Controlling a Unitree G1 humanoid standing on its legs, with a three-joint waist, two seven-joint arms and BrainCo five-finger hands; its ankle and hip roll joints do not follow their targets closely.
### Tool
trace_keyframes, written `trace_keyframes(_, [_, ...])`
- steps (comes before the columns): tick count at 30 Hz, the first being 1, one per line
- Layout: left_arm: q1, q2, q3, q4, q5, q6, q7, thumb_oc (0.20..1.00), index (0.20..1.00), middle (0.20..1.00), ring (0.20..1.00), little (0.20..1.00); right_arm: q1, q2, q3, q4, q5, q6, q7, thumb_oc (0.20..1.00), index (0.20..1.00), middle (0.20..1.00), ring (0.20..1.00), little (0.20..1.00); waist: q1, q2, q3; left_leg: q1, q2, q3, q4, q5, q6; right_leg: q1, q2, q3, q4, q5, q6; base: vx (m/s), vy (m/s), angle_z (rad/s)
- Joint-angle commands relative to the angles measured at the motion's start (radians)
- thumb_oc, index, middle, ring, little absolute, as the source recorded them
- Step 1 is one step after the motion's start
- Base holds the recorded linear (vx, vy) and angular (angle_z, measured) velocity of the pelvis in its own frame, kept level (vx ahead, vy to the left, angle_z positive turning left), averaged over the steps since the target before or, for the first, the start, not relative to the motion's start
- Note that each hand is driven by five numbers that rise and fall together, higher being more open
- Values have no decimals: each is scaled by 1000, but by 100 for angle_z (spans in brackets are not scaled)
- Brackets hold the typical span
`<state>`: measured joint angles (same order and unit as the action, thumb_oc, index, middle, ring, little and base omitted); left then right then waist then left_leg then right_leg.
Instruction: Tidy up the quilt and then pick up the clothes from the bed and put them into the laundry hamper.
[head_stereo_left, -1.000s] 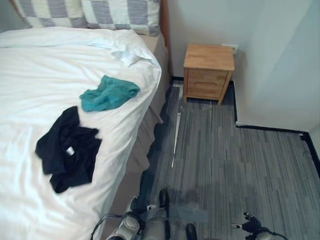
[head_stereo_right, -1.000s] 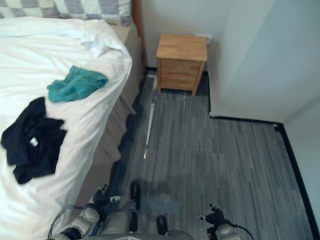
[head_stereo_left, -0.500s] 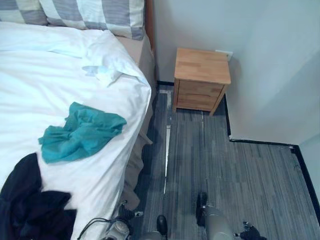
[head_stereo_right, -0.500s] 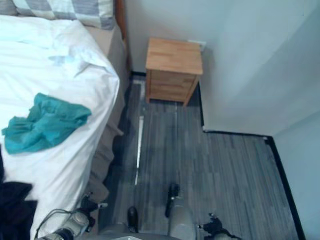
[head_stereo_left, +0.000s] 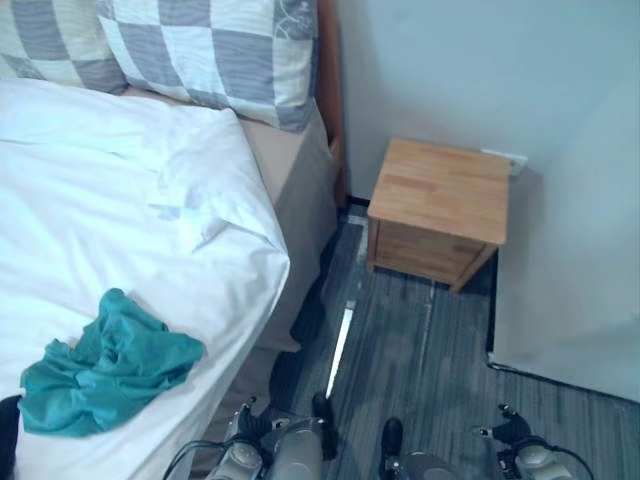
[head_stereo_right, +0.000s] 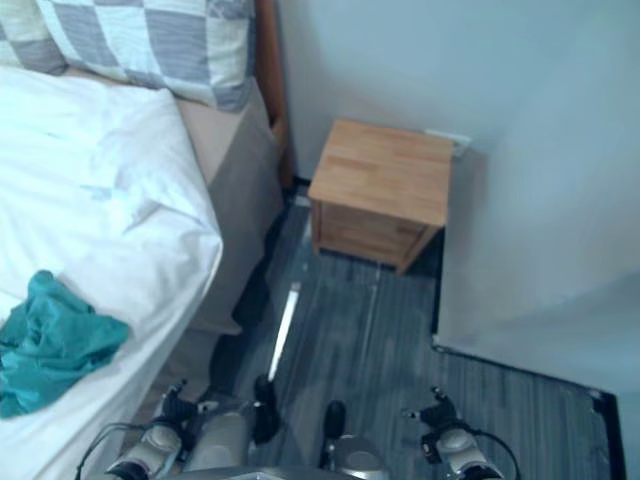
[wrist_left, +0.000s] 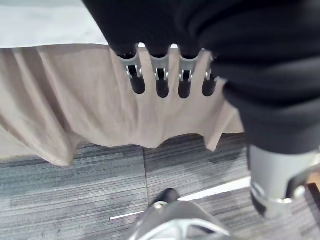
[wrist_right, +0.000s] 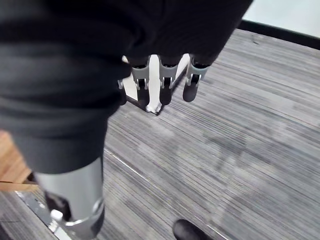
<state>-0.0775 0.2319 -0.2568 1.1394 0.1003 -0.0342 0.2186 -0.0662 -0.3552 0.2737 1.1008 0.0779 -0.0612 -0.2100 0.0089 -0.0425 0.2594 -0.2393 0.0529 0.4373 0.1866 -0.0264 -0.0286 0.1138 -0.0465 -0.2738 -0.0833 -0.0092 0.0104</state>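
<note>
Both hands hang low with relaxed, straight fingers, holding nothing: the left hand (wrist_left: 165, 75) beside the bed skirt (wrist_left: 75, 100), the right hand (wrist_right: 165, 75) over the grey floor (wrist_right: 240, 125). One teal garment (head_stereo_left: 105, 365) lies crumpled on the white quilt (head_stereo_left: 90, 200), near its edge. Two checked pillows (head_stereo_left: 215, 50) lean at the headboard; one wooden nightstand (head_stereo_left: 440, 210) stands beside the bed.

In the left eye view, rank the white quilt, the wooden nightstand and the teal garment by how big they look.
1. White quilt, by far the largest.
2. Wooden nightstand.
3. Teal garment, though it looks close to the nightstand in size and lies nearer the camera, so that order is unsure.
</note>
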Motion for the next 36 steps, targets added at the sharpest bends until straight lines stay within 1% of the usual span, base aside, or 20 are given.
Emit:
trace_keyframes(1, [37, 11, 15, 26, 22, 18, 7, 1000, 1000, 1000, 1000, 1000, 28, -61, -56, -189, -37, -12, -26, 1000, 1000, 1000, 1000, 1000, -6, 44, -24, 147, 19, 198, -107, 18, -8, 17, 7, -18, 139, -147, 101, 440, -27, 43])
trace_keyframes(2, [60, 19, 40, 28, 10, 21, 6, 1000, 1000, 1000, 1000, 1000, 23, -75, -48, -238, -54, -18, -17, 1000, 1000, 1000, 1000, 1000, 8, 39, -40, 163, -8, 175, -124, 0, 16, 21, 9, -35, 182, -148, 106, 587, -12, 49])
trace_keyframes(3, [84, 26, 59, 43, 8, 23, 1, 1000, 1000, 1000, 1000, 1000, 33, -84, -64, -291, -65, -23, -17, 1000, 1000, 1000, 1000, 1000, 6, 29, -51, 182, -37, 140, -151, -18, 39, 10, -12, -65, 272, -142, 137, 447, 35, 45])
trace_keyframes(5, [100, 34, 90, 68, 10, 30, -4, 1000, 1000, 1000, 1000, 1000, 27, -111, -90, -449, -89, -25, -17, 1000, 1000, 1000, 1000, 1000, -1, 16, -47, 227, -65, 129, -177, -53, 85, -65, -68, -90, 527, -35, 245, 325, 56, 84])
trace_keyframes(6, [105, 38, 97, 72, 12, 31, 1, 1000, 1000, 1000, 1000, 1000, 21, -128, -98, -521, -108, -34, -21, 1000, 1000, 1000, 1000, 1000, -7, 13, -41, 251, -68, 113, -186, -60, 94, -111, -98, -91, 639, 17, 251, 175, 16, 101])
trace_keyframes(7, [105, 38, 97, 72, 12, 31, 1, 1000, 1000, 1000, 1000, 1000, 22, -128, -98, -522, -108, -34, -20, 1000, 1000, 1000, 1000, 1000, -8, 12, -42, 250, -69, 113, -186, -60, 95, -112, -99, -91, 641, 16, 251, 262, -81, 143])
trace_keyframes(8, [116, 48, 112, 57, 12, 32, 7, 1000, 1000, 1000, 1000, 1000, 16, -178, -131, -667, -158, -44, -31, 1000, 1000, 1000, 1000, 1000, -27, 27, -24, 301, -60, 51, -221, -57, 104, -221, -115, -27, 824, 35, 251, 274, -86, 158])
trace_keyframes(10, [122, 46, 113, 60, 14, 28, 7, 1000, 1000, 1000, 1000, 1000, 3, -206, -137, -709, -185, -51, -43, 1000, 1000, 1000, 1000, 1000, -31, 29, -22, 316, -57, 23, -235, -53, 101, -240, -121, -2, 824, 21, 245, 228, -147, 162])
trace_keyframes(11, [135, 46, 112, 48, 21, 18, 4, 1000, 1000, 1000, 1000, 1000, -25, -280, -157, -805, -268, -58, -65, 1000, 1000, 1000, 1000, 1000, -31, 37, -20, 318, -29, -30, -250, -23, 85, -277, -120, 35, 719, 2, 200, 134, -266, 124])
trace_keyframes(13, [144, 52, 100, 42, 28, 4, 2, 1000, 1000, 1000, 1000, 1000, -67, -336, -162, -874, -329, -61, -83, 1000, 1000, 1000, 1000, 1000, -26, 30, -22, 311, -20, -95, -251, -18, 61, -282, -130, 107, 545, -20, 178, 223, -391, 142])
trace_keyframes(14, [145, 56, 92, 47, 34, -1, 3, 1000, 1000, 1000, 1000, 1000, -95, -352, -155, -901, -352, -57, -87, 1000, 1000, 1000, 1000, 1000, -23, 22, -29, 309, -15, -143, -259, -16, 38, -275, -134, 174, 383, -27, 171, 257, -393, 148])
trace_keyframes(15, [138, 62, 94, 45, 33, -3, 1, 1000, 1000, 1000, 1000, 1000, -110, -360, -153, -920, -365, -51, -83, 1000, 1000, 1000, 1000, 1000, -24, 14, -33, 307, -11, -177, -262, -15, 23, -244, -137, 213, 252, -9, 174, 309, -467, 112])
trace_keyframes(18, [100, 95, 83, 49, 37, -15, -4, 1000, 1000, 1000, 1000, 1000, -178, -420, -141, -962, -413, -30, -76, 1000, 1000, 1000, 1000, 1000, -37, -17, -43, 311, -2, -337, -265, -28, -5, -265, -104, 481, 88, 45, 201, 299, -453, 207])
trace_keyframes(22, [109, 134, 71, 55, 29, -19, -7, 1000, 1000, 1000, 1000, 1000, -350, -441, -14, -890, -408, -30, -75, 1000, 1000, 1000, 1000, 1000, -15, -44, -54, 319, 23, -447, -247, -43, -27, -229, -99, 474, 70, 39, 198, 225, -401, 181])
trace_keyframes(25, [137, 136, 83, 53, 3, -22, -5, 1000, 1000, 1000, 1000, 1000, -432, -422, 66, -830, -416, -25, -49, 1000, 1000, 1000, 1000, 1000, 4, -31, -52, 296, 54, -507, -249, -20, -53, -194, -82, 421, 43, 25, 180, 107, -341, 80])
trace_keyframes(27, [141, 133, 80, 52, 1, -24, -3, 1000, 1000, 1000, 1000, 1000, -446, -414, 84, -817, -418, -24, -46, 1000, 1000, 1000, 1000, 1000, 7, -21, -52, 284, 62, -518, -257, -6, -60, -186, -78, 403, 33, 21, 174, -19, -181, 68])
trace_keyframes(28, [139, 121, 56, 49, 2, -23, -2, 1000, 1000, 1000, 1000, 1000, -460, -407, 104, -769, -413, -17, -47, 1000, 1000, 1000, 1000, 1000, 5, 0, -37, 233, 60, -491, -247, 17, -63, -172, -90, 339, 25, 7, 164, -130, -112, 70])
trace_keyframes(32, [126, 123, 6, 26, 33, -25, -26, 1000, 1000, 1000, 1000, 1000, -503, -405, 140, -657, -394, 4, -45, 1000, 1000, 1000, 1000, 1000, -43, 44, -3, 161, 76, -203, -223, 46, -61, -206, -104, 241, 59, -14, 152, -161, -42, 123])
trace_keyframes(35, [95, 133, -8, 24, 20, -28, -17, 1000, 1000, 1000, 1000, 1000, -586, -349, 163, -551, -327, 11, -58, 1000, 1000, 1000, 1000, 1000, -50, 65, 29, 114, 83, -170, -230, 75, -65, -276, -97, 223, 98, -11, 141, -167, -4, 61])
trace_keyframes(36, [84, 140, -16, 26, 21, -32, -16, 1000, 1000, 1000, 1000, 1000, -642, -323, 181, -490, -281, 8, -65, 413, 413, 413, 413, 413, -53, 74, 37, 104, 79, -164, -249, 83, -64, -323, -91, 231, 122, -9, 139, -130, 35, 9])
